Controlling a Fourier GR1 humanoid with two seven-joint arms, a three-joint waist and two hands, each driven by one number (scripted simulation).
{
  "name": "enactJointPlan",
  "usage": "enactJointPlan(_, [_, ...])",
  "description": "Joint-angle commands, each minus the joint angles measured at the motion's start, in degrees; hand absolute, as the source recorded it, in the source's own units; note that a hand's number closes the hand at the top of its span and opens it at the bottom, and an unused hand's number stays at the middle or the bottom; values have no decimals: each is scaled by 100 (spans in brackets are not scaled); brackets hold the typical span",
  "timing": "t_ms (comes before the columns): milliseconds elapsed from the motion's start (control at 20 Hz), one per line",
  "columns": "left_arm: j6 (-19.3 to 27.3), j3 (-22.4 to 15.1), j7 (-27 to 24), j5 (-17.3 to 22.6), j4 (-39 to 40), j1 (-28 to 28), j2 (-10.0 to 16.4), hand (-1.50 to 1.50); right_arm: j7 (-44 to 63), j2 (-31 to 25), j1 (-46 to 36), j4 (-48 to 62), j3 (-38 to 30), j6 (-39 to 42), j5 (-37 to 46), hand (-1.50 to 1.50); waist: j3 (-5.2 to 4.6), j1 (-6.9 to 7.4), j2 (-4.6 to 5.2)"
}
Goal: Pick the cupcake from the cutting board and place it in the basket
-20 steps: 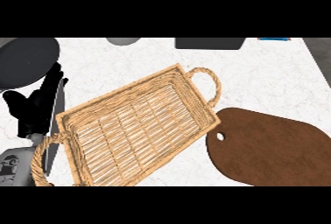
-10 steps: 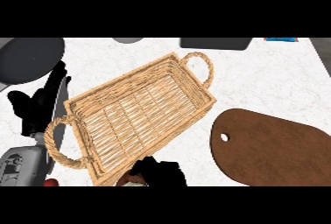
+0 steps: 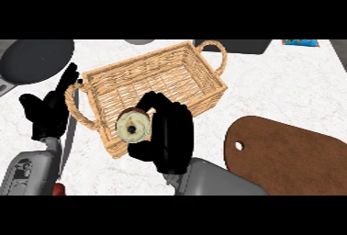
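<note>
Since half a second earlier, right hand came up over woven wicker basket, curled round pale-frosted cupcake above near rim (not centred). Risk: early release could tip it off rim onto bench.

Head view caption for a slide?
Right hand holds the cupcake over the wicker basket's near end; left hand rests open beside it.

White marbled counter carries tan woven wicker basket at centre, brown rounded wooden cutting board lower right, apart from basket, dark round pan upper left
</note>
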Motion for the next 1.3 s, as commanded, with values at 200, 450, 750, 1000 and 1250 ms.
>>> enactJointPlan(200, [-251, 300, -12, 269, 80, 84, 238, 0, 32, 77, -1591, 1618, -641, -662, -1792, 150, -3, -33, 6])
enactJointPlan(450, [4, 60, 122, 9, 48, 68, 22, 0, -659, -288, -2413, 2616, 375, 1263, -423, 150, -20, -162, -46])
enactJointPlan(750, [-43, 146, -107, 27, 88, 285, 53, 0, -851, 71, -3276, 3553, 350, 1642, -521, 150, -5, -193, -30])
enactJointPlan(1000, [-224, 302, -199, 165, 133, 329, 188, 0, -994, 77, -3539, 3951, 388, 1522, -884, 150, -5, -180, -24])
enactJointPlan(1250, [102, 181, 34, -71, 151, 20, 27, 0, -1327, 78, -3705, 4448, 110, 2157, -1437, 150, -2, -237, -19])
